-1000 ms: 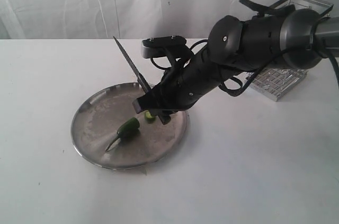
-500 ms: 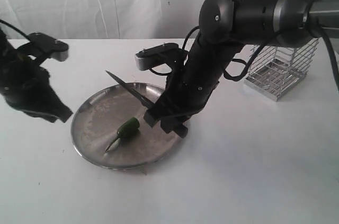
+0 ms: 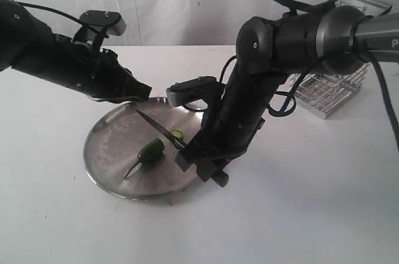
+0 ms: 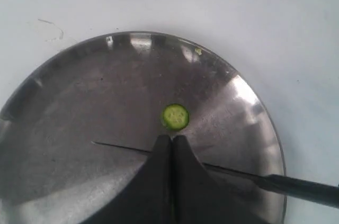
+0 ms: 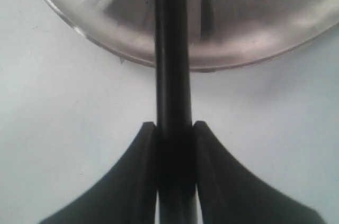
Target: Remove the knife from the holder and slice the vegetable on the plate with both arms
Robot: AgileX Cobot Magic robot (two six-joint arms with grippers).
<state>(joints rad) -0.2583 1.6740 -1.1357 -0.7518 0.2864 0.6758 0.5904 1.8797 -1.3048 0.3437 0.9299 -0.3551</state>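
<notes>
- Knife [image 3: 161, 129]: slim and all black, slanting low over the middle of the plate. Pointed tip toward the far left of the plate in the outside view, handle toward the right rim.
- Blade touching the plate or not: cannot tell.
- Knife handle [image 5: 172, 75] pinched tight in the right end effector [image 5: 172, 126], one finger on each side.
- Vegetable [image 3: 149, 150]: small dark green cucumber lying on the plate, just on the near side of the blade, thin stem end pointing at the near rim.
- One small round slice [image 4: 175, 116], pale green inside, flat on the plate just beside the blade and apart from the rest of the cucumber.
- Plate [image 3: 106, 145]: round, shiny and scuffed, flat on the worktop.
- Right end effector [image 3: 189, 150] at the right edge of the plate, clenched on the knife.
- Left end effector [image 3: 144, 91]: squeezed shut with nothing in it, up over the far rim of the plate.
- In its own wrist view, left end effector [image 4: 170, 138] tips pressed together, close to the round slice, with the thin blade [image 4: 233, 171] running across behind them.
- Two black arms reaching in, one from each side.
- Holder [image 3: 327, 92]: silver wire basket at the far right, partly hidden behind the right arm, well apart from the plate.
- Worktop [image 3: 299, 201]: plain white.
</notes>
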